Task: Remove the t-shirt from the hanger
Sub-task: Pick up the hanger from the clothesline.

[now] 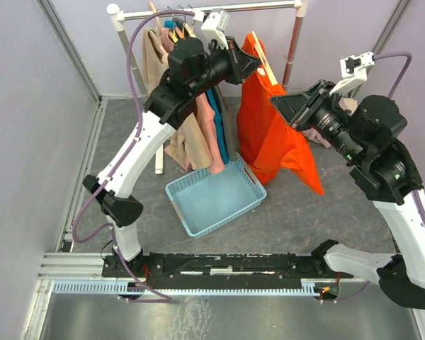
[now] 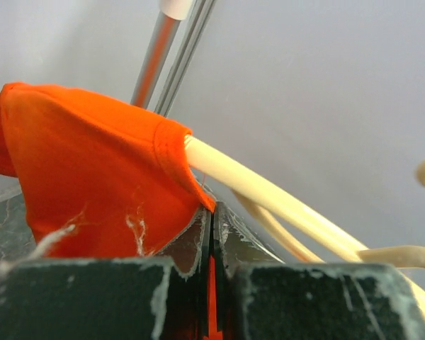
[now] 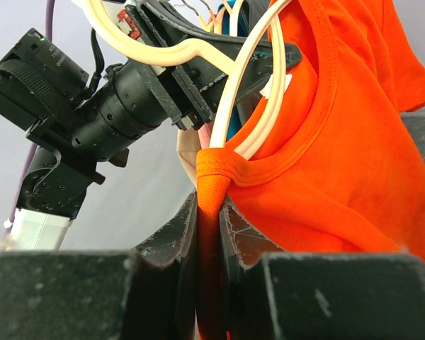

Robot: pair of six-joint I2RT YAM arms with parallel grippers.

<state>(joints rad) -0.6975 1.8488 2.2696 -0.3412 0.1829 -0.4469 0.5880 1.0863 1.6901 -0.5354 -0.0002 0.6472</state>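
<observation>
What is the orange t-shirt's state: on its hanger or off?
On. An arm of the cream hanger runs inside the t-shirt in the left wrist view.

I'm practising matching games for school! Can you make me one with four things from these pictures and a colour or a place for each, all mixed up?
Things:
1. t-shirt
2. basket
3. hanger
4. right gripper

Colour or state:
A. light blue
B. pinching the collar
C. orange
D. cream

Pairs: 1-C, 2-A, 3-D, 4-B.
</observation>
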